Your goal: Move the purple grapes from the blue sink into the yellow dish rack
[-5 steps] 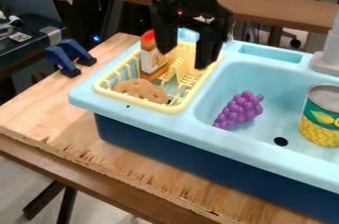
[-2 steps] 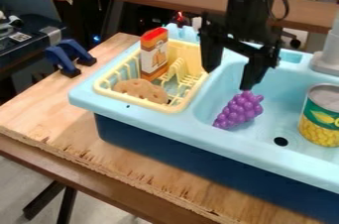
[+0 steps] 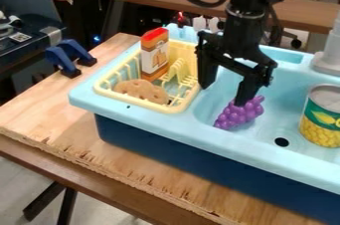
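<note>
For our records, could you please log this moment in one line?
gripper: open, over sink | nearest: purple grapes | dish rack: carton, brown toy

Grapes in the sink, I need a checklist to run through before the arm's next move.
1. Gripper jaws spread apart: ok.
2. Nothing held between the jaws: ok.
3. Jaws lined up around the purple grapes: not ok; one overlaps their top in the view, the other is off toward the dish rack.
4. Jaws clear of the grapes: cannot tell; touching or just in front.
5. Corn can upright and away from the jaws: ok.
6. Grapes lying inside the sink: ok.
</note>
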Motion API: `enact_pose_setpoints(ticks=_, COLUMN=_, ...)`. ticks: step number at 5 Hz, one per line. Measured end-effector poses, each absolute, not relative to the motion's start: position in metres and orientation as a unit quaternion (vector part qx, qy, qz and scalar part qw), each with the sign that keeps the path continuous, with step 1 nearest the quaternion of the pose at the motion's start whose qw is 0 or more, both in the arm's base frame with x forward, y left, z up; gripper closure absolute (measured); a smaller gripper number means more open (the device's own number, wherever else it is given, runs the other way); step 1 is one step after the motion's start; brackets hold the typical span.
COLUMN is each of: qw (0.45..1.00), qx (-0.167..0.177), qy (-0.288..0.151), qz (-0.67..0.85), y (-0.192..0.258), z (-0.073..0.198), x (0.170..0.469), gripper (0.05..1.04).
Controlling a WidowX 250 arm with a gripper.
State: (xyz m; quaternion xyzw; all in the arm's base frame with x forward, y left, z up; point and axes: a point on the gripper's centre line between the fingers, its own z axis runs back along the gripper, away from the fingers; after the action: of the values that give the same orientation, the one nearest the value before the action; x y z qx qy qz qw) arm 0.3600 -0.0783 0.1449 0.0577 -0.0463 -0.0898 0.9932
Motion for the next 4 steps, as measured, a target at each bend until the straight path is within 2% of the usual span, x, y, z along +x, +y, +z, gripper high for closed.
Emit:
enact_pose_setpoints(ticks=2, qw=0.992, qx=0.053, qy=-0.045, qz=-0.101, y=-0.085, z=0.137, x=0.365, gripper=0.081)
enact_pose_setpoints(ticks=4, qw=0.992, qx=0.062, qy=-0.024, qz=-0.106, y=-0.091, z=0.122, x=0.372, gripper=0.081)
